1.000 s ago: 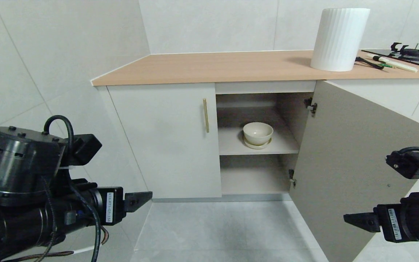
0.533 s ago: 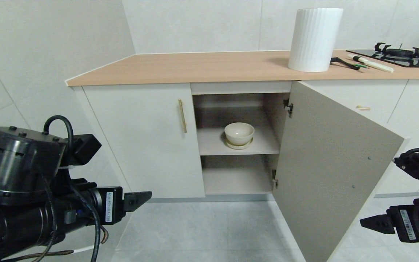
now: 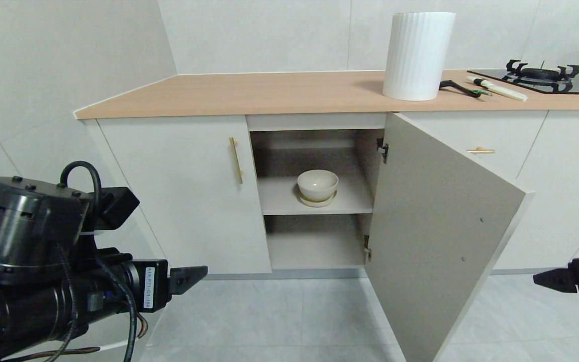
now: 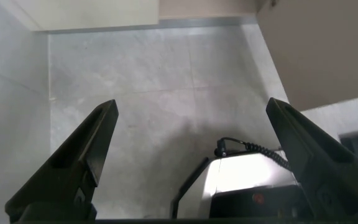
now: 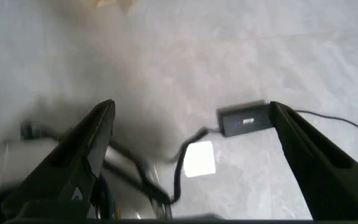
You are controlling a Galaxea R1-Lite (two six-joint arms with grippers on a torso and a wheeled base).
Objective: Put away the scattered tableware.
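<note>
A cream bowl (image 3: 317, 184) stands on a small plate (image 3: 316, 203) on the middle shelf (image 3: 279, 198) of the open cabinet. My left gripper (image 3: 191, 278) hangs low at the left, well in front of the cabinet and apart from the bowl. In the left wrist view the left gripper (image 4: 191, 109) is open over the tiled floor with nothing between its fingers. My right gripper (image 3: 546, 279) sits low at the far right, past the open door (image 3: 435, 226). The right gripper (image 5: 191, 107) is open too and holds nothing.
The open door swings out toward me between the two arms. The left cabinet door with a gold handle (image 3: 235, 160) is closed. On the counter stand a white ribbed cylinder (image 3: 417, 55), utensils (image 3: 495, 88) and a stove (image 3: 556, 78). A power adapter (image 5: 246, 118) with cables lies on the floor.
The whole head picture has shifted left, so I have moved right. My right gripper has slid toward the right edge of the view. The left arm keeps its place in the view.
</note>
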